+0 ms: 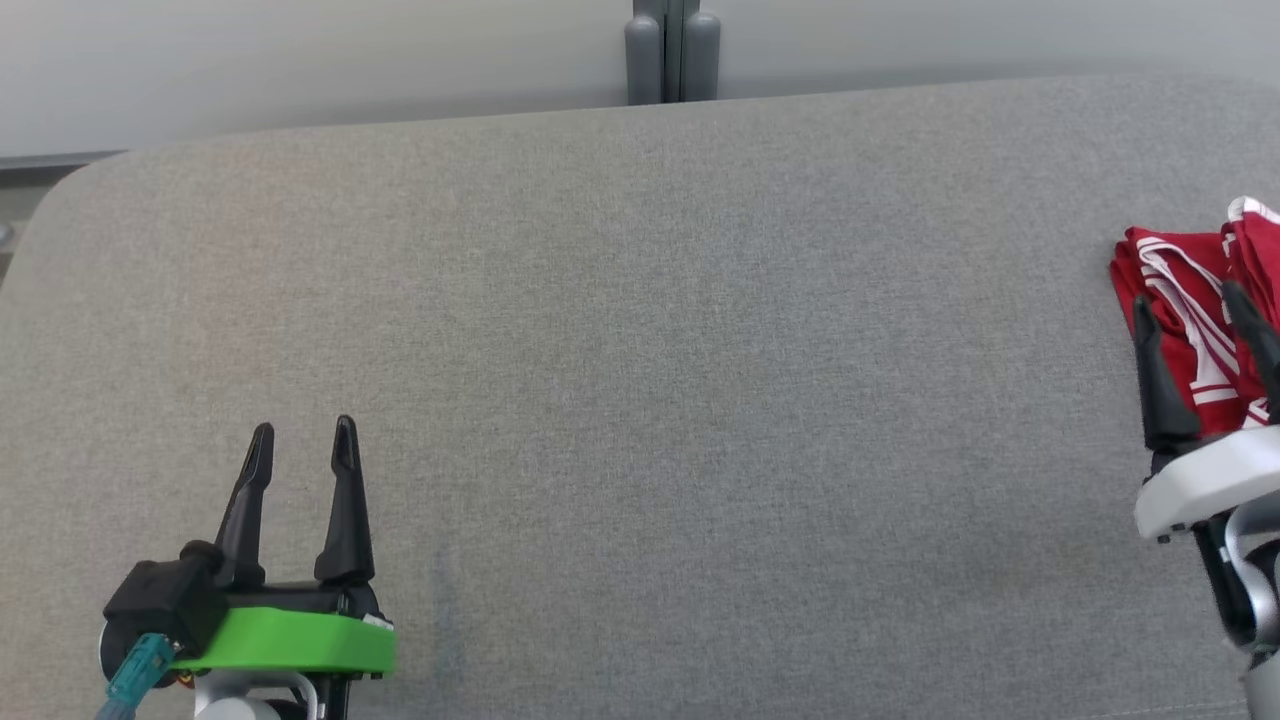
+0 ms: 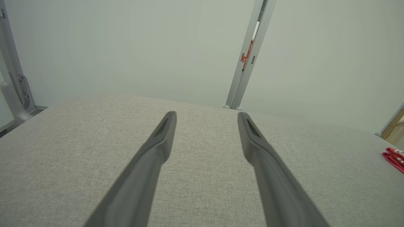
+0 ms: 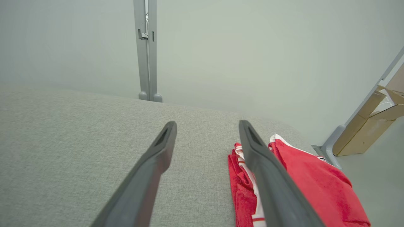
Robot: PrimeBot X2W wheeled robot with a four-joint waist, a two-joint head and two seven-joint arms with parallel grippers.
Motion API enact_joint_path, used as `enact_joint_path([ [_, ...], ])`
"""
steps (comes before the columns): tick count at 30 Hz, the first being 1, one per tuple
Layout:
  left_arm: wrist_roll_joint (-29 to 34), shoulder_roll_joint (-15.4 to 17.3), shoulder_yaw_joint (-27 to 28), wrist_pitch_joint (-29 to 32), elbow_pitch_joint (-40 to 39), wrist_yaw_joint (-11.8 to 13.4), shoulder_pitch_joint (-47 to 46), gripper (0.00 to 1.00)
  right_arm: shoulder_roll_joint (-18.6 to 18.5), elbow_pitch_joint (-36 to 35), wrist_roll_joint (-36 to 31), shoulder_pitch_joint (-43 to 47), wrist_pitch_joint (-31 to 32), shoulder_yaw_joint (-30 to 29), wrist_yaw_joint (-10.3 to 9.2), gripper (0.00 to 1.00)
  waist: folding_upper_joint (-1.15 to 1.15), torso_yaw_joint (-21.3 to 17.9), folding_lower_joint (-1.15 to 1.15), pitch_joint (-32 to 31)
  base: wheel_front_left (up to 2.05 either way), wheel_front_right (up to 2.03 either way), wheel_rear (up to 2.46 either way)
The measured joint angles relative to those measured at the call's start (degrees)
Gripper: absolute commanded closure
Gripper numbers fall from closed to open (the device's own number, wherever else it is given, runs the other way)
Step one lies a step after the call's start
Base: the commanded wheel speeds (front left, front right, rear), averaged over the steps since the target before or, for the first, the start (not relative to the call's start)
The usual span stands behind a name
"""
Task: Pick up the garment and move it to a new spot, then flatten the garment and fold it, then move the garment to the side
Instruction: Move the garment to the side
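Observation:
The garment (image 1: 1190, 300) is red with white stripes and lies folded in a small bundle at the far right of the grey padded table (image 1: 640, 350). In the right wrist view the garment (image 3: 303, 179) lies under and to the right of one finger. My right gripper (image 1: 1195, 305) hovers over its near edge, open, holding nothing. A corner of the garment (image 2: 394, 157) peeks in at the right edge of the left wrist view. My left gripper (image 1: 303, 440), with its green wrist band, stands open and empty at the lower left.
A grey post (image 1: 672, 50) rises behind the table's far edge against a pale wall. Cardboard boxes (image 3: 375, 123) stand on the floor beyond the table's right end.

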Motion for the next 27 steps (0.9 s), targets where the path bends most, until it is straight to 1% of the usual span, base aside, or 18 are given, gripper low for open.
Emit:
enact_joint_path([
  [6, 0.1, -0.3, 1.0, 0.0, 0.5, 0.0, 2.5, 0.0, 8.0, -4.4, -0.6, 7.3, -1.4, -2.3, 0.0, 0.0, 0.0, 0.5, 0.0, -3.6, 0.0, 0.0, 0.0],
  [11, 0.2, -0.6, 1.3, 0.0, 1.7, 0.0, 3.7, 0.0, 11.6, -4.9, -2.5, 11.2, -2.1, -2.1, 0.0, 0.0, 0.0, 0.8, 0.0, -6.0, 0.0, 0.0, 0.0],
  [13, 0.2, -0.7, 1.3, 0.0, 2.2, 0.0, 4.4, 0.0, 12.3, -4.6, -2.9, 12.3, -2.0, -1.1, 0.0, 0.0, 0.0, 0.9, 0.0, -6.9, 0.0, 0.0, 0.0],
  [17, 0.7, -0.8, 1.4, 0.0, 2.8, 0.0, 5.5, 0.0, 12.5, -4.3, -3.1, 13.0, -1.9, 0.1, 0.0, 0.0, 0.0, 0.9, 0.0, -8.4, 0.0, 0.0, 0.0],
  [27, 0.7, -1.0, 1.7, 0.0, 4.2, 0.0, 6.7, 0.0, 12.5, -3.8, -2.5, 13.0, -1.8, 0.6, 0.0, 0.0, 0.0, 0.7, 0.0, -10.0, 0.0, 0.0, 0.0],
])
